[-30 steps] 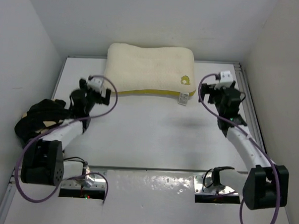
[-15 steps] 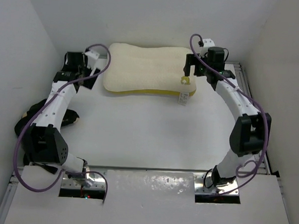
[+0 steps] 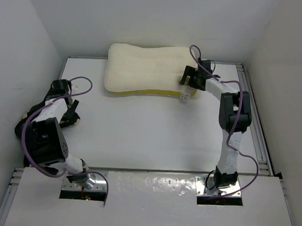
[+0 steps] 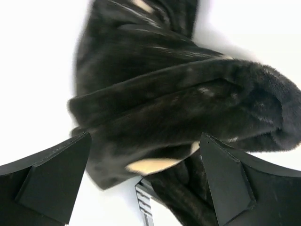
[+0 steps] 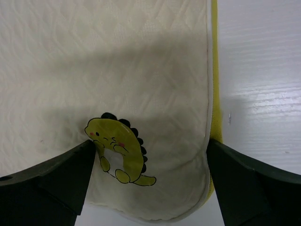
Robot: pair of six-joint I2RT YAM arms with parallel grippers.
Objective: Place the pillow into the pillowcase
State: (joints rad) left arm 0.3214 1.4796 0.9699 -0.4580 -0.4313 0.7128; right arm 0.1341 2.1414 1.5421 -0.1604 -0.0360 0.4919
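Hovering left gripper (image 4: pixel 143 150): jaws wide, nothing held; bunched pillowcase (image 4: pixel 178 103) right below and ahead of the fingers, probably lined up to grab a fold.
right gripper (image 5: pixel 150 146): wide open, empty, straddling the pillow (image 5: pixel 94 56) corner; logo (image 5: pixel 117 150) between the fingers, likely set to pinch here.
left arm pose: reaching forward and out to the left, wrist pointing down.
right arm pose: stretched far forward, wrist low over the pillow.
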